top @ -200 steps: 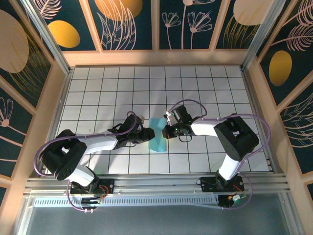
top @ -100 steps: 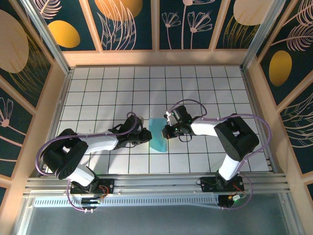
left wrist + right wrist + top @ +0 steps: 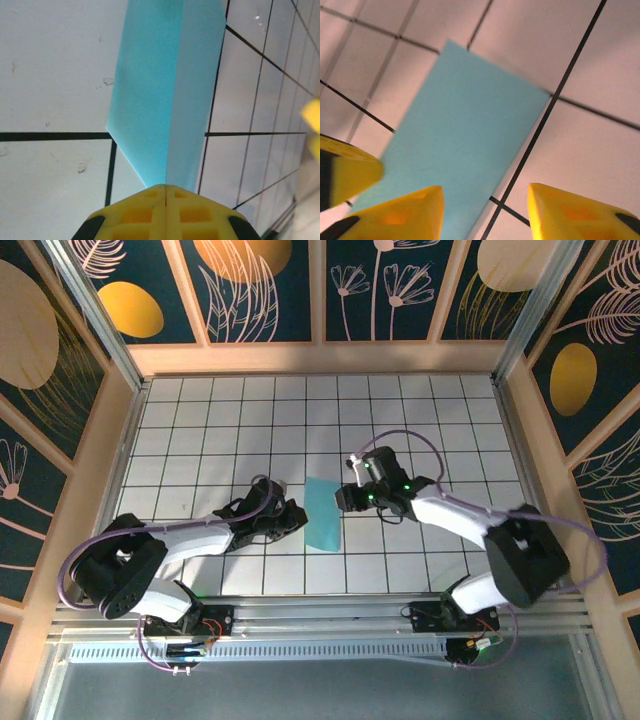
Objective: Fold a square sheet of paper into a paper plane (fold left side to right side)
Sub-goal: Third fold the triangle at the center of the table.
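Right gripper (image 3: 484,195) opened, sheet (image 3: 322,512) end hidden

White arm links (image 3: 200,533), black joints (image 3: 130,565), looping purple cables (image 3: 400,434); blocky yellow tool fingers (image 3: 135,217), black-edged

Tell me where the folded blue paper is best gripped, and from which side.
The folded blue paper hangs tented from the shut left gripper, which holds its fold, so a free edge offers the other hold. Probably take its long right edge, coming low from the right, where the open right gripper is.

White gridded table (image 3: 200,420) — floral-patterned walls (image 3: 270,290)
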